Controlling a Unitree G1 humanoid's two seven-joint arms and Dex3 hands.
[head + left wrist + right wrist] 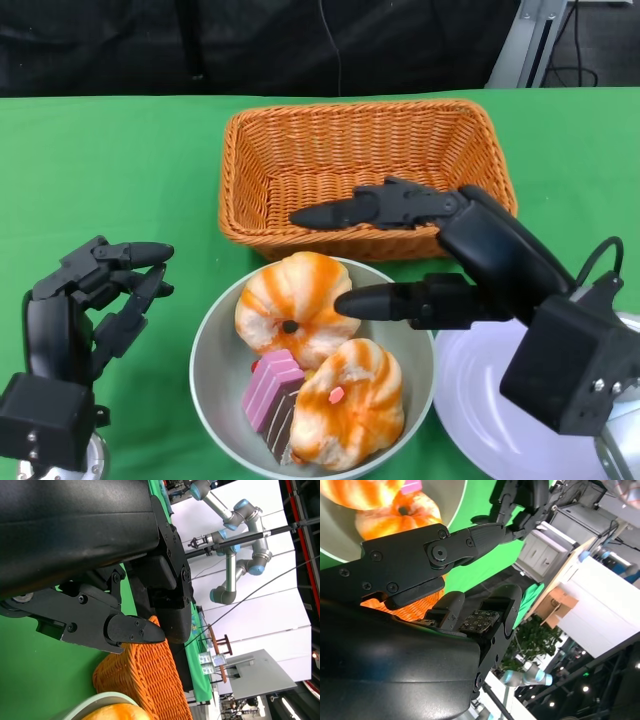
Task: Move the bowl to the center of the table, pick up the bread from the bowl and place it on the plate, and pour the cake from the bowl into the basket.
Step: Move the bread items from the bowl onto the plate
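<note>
Bowl (212,372) near the surface's centre, holding two bread rolls (293,305) and cake (271,391). Right hand (425,257) above the far roll, fingers spread, empty, apparently to grasp. Left hand (95,297) closed, beside the bowl. Plate (478,395) right, basket (366,172) behind.

Basket (365,170) behind bowl (215,370)

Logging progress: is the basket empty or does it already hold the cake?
Empty. The head view shows bare wicker inside the basket, while the pink cake lies in the bowl beside two breads.
</note>
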